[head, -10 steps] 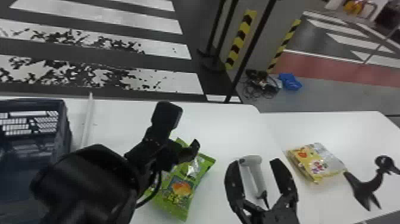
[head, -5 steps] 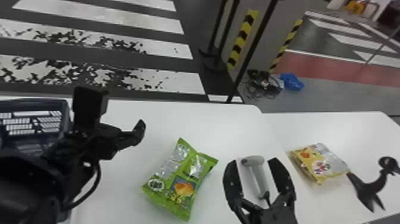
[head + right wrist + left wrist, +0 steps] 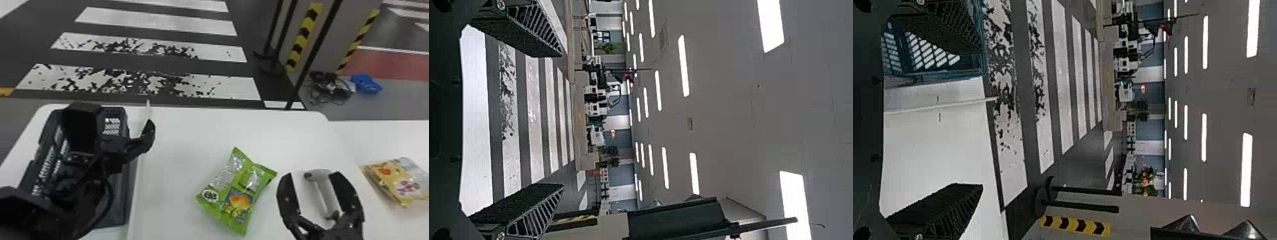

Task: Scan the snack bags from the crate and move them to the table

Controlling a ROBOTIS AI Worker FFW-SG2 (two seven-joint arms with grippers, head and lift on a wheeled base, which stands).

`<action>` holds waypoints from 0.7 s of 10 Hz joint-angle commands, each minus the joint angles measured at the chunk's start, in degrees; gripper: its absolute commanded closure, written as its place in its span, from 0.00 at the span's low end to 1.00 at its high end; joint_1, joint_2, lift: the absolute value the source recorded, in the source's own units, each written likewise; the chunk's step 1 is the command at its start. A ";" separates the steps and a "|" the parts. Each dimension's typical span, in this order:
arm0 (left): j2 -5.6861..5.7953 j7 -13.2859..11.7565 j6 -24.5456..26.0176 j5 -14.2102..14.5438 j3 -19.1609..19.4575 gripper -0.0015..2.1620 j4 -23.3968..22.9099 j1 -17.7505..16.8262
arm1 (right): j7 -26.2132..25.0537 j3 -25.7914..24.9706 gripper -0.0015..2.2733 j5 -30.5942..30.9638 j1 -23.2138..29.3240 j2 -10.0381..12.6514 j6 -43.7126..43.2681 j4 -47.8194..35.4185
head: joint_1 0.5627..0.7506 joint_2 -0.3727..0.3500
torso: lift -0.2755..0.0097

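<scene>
Over the dark blue crate [image 3: 120, 217] at the table's left stands my left gripper [image 3: 140, 142], its fingers wide apart; in the left wrist view, the left gripper [image 3: 980, 119] has nothing between its fingers and the crate [image 3: 948, 75] is beyond one of them. A green snack bag [image 3: 236, 196] lies on the white table, right of that gripper. My right gripper [image 3: 312, 175] is open near the front, and the grey-white scanner [image 3: 324, 194] shows between its fingers. The right gripper [image 3: 563, 120] holds nothing in its wrist view. How full the crate is stays hidden behind the arm.
A yellow snack pack lies on the table [image 3: 178, 134] to the right of the right gripper. A thin pale strip [image 3: 147, 110] runs along the crate's right side. Behind the table stand dark posts [image 3: 314, 54].
The left gripper has moved left, from above the green bag to over the crate. The head view has turned left and shows more of the crate. The green bag lies still.
</scene>
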 commanded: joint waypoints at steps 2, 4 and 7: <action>2.36 0.10 -9.03 1.61 6.98 0.02 -3.51 8.19 | 0.61 1.38 0.03 -0.30 0.26 -0.09 -0.01 -0.16 | 0.70 0.40 | 0.63; 4.03 -2.71 -16.24 6.53 13.66 0.02 -6.59 14.69 | 5.44 1.74 0.03 -0.39 0.17 0.00 3.16 -0.42 | 0.70 0.49 | 0.63; 4.20 -3.33 -15.88 8.64 19.46 0.02 -12.13 21.99 | 7.11 2.70 0.04 -0.39 -0.44 0.09 13.53 -3.23 | 0.70 0.66 | 0.63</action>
